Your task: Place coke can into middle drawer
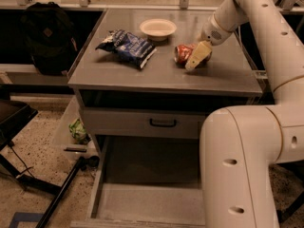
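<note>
The coke can [182,52] lies on its side on the grey cabinet top, right of centre; it is red and dented. My gripper [196,57] is down at the can's right end, touching or nearly touching it and covering part of it. The middle drawer [137,204] is pulled out low at the front, below the cabinet, and its flat grey floor is bare. My white arm covers the drawer's right side.
A blue chip bag [126,45] and a cream bowl [157,28] sit on the cabinet top left of the can. A closed drawer front with a black handle [162,123] is above the open tray. A black backpack [46,37] is at the left.
</note>
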Motion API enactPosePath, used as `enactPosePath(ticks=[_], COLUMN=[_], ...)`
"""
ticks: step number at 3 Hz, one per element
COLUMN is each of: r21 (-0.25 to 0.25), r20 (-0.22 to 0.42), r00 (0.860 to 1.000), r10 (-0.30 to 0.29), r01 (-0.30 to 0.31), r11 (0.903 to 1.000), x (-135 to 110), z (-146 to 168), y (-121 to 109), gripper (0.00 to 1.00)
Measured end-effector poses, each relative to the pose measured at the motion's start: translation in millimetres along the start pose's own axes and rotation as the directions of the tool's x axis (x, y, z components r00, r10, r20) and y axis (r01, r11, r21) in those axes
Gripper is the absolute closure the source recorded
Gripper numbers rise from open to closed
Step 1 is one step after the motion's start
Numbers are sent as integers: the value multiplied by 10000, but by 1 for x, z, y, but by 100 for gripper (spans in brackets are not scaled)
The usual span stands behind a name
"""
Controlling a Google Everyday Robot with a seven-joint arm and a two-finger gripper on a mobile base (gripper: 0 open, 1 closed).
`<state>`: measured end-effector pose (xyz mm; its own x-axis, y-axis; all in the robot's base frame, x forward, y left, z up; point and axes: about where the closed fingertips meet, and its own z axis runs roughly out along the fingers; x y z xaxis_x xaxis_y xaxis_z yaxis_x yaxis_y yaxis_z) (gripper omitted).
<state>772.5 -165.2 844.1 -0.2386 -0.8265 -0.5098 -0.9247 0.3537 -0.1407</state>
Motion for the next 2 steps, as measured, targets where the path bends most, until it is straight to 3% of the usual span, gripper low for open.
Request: enactPosePath(ticks=[2], r21=[0], r20=[0], r00=[10000], r10=[0], r01=[0], r11=[10000], x=[0], z=[0], y=[0], gripper=[65])
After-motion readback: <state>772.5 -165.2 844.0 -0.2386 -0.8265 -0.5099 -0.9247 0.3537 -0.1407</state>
